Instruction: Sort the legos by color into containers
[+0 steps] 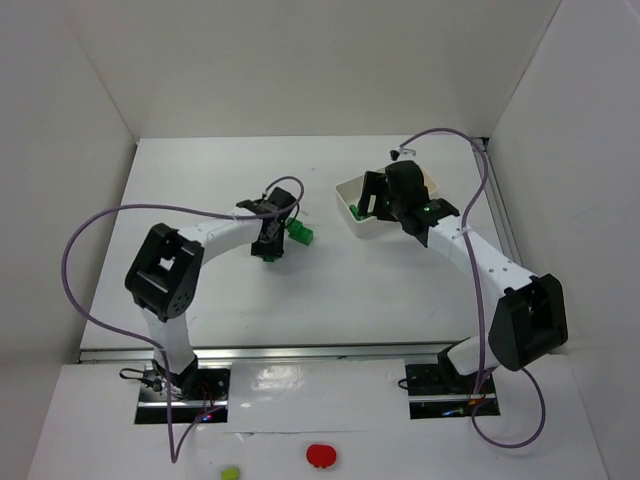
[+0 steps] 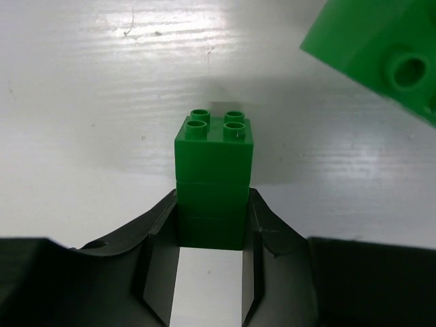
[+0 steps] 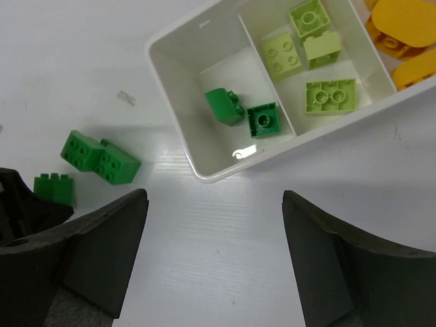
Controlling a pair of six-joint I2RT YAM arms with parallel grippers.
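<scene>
**Top view.** The white rectangular plastic tray (image 1: 345, 195), split into compartments, is the reference.
- The left end effector (image 1: 268, 245) is low over the white table (image 1: 200, 170), well left of the tray.
- A loose pair of green studded plastic bricks (image 1: 300, 234) lies between it and the tray.
- The right end effector (image 1: 370, 203) hangs over the tray's left end. It is probably waiting there while the other arm picks.

**Left wrist.**
- A stack of dark green studded plastic bricks (image 2: 213, 177) stands upright, studs up, with its lowest brick between the fingers (image 2: 158, 262).
- Both pads meet its flanks, so the left end effector has narrowed to brick width and is pinching the stack low down.
- I cannot tell whether the stack is lifted off the table.
- The loose pair shows at upper right, apart from the stack.

**Right wrist.**
- The fingers (image 3: 102, 252) are spread wide, with nothing between them and only table below.
- The tray is just ahead. Two dark green bricks (image 3: 225, 107) sit in its nearest-left compartment, lime-green bricks (image 3: 330, 95) in the next, and orange-yellow pieces (image 3: 402, 20) beyond.
- Each compartment holds one colour, so the pinched stack presumably belongs with the dark greens.
- The loose pair and the stack remain outside, left of the tray.
</scene>
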